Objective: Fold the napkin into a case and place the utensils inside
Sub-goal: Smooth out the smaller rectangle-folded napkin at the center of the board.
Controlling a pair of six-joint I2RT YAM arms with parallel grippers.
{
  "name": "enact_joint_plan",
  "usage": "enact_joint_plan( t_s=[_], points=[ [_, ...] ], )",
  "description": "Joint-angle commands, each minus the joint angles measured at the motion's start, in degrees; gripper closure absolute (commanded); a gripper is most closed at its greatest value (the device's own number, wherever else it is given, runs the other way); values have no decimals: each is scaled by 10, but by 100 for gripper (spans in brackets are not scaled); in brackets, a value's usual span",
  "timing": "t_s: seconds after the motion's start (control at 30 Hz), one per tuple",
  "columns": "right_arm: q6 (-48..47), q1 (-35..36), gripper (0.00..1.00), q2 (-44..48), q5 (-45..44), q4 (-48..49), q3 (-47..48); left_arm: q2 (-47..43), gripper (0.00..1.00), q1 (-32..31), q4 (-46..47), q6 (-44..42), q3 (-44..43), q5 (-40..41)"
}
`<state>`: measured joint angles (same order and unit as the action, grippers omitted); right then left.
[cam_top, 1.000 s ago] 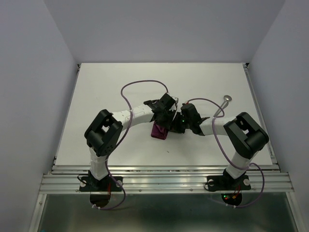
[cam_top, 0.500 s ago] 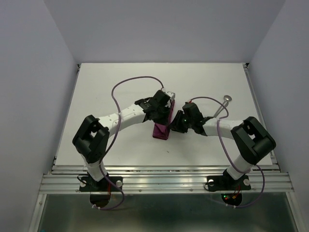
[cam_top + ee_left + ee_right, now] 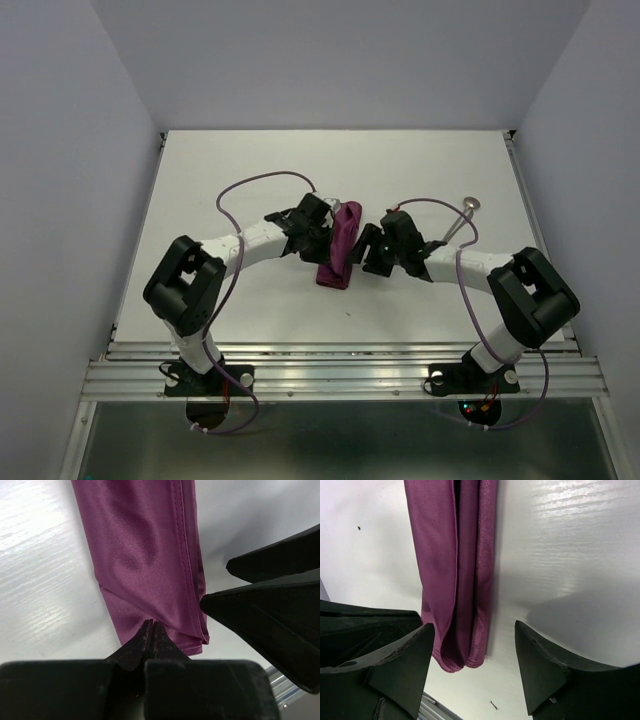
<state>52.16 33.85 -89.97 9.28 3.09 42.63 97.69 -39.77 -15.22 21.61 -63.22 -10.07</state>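
Napkin lies folded on white table, left claw shut above it, right claw apart.

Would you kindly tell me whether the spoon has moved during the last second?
No. The spoon lies in the same spot on the table, close to its right rail, with its bowl toward the far edge as before.

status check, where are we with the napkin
left gripper shut above end of napkin. right gripper open over it. napkin folded to a narrow strip. spoon not in yet, lying off right, nothing blocking.
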Motion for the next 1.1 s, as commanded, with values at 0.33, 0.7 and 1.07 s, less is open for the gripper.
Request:
enact_joint_plan(
  t_s=[0.33,0.7,1.07],
  points=[
    [26,4,37,-88,36,76,27,37,100,-3,55,9,35,-42],
    [36,4,76,-104,20,93,11,20,100,-2,61,12,30,-52],
    [8,4,99,-99,23,91,15,-50,100,25,12,3,-19,-89]
  ],
)
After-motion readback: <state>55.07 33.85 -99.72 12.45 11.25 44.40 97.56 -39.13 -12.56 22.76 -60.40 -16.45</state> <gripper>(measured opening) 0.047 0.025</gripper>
